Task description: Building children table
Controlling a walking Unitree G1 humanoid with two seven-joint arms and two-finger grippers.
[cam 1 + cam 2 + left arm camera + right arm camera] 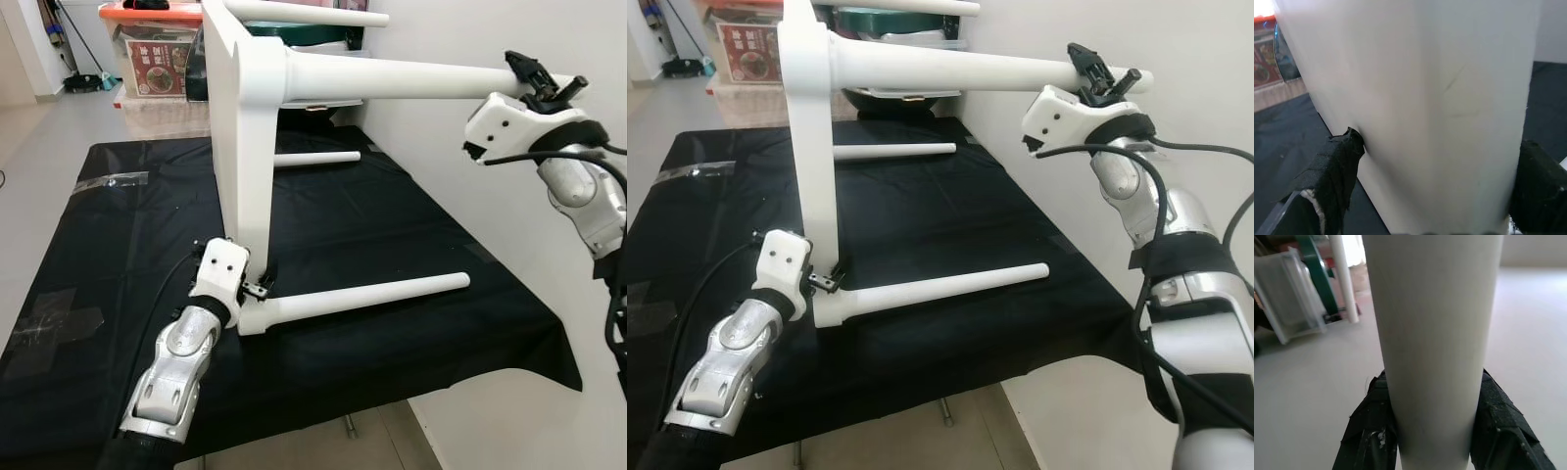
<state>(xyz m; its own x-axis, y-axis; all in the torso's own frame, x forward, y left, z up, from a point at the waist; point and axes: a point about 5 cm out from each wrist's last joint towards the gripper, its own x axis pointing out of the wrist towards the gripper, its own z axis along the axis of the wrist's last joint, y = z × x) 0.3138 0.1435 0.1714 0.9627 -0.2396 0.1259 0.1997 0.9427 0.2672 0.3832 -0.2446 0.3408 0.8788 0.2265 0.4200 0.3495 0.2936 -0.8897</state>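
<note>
Nearest to the robot, the left gripper (257, 285) sits low on the black cloth (392, 245), its black fingers (1334, 166) closed on the bottom edge of the white tabletop (238, 127), just where the lower leg (362, 295) joins it; I think this grip keeps the panel from sliding while it stands on its edge. The children table is on its side in the middle of the cloth, with the tabletop upright and the legs pointing toward the robot's right. Higher up, the right gripper (545, 86) holds the upper leg (392, 78) near its free end, the fingers (1369, 431) clamped on both sides of the round tube, probably to steady it or to turn it into its socket. Farther back, another leg (315, 158) runs level just above the cloth, and a fourth leg (304, 14) shows at the top. Behind the table stand a clear storage box (147, 49) with an orange lid and a dark green object. The white wall (451, 196) is close beside the right arm, so there is little room to swing there
</note>
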